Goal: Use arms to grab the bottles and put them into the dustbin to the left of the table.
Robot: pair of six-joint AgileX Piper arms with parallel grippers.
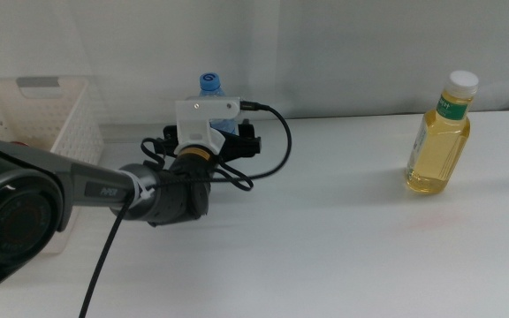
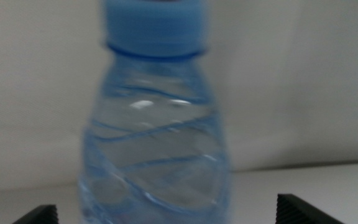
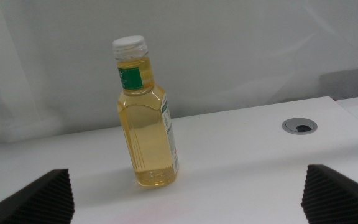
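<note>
I see left arm reaching in from left side across table. Left gripper at small water bottle; jaws stand wide, one on each side of bottle, not touching it as far as I can tell. Bottle upright, blue cap visible above wrist. Dustbin at far left, behind arm. Yellow-liquid bottle upright at right, well apart. Right gripper jaws wide, nothing between, facing this yellow bottle; grey round port beyond it.
</note>
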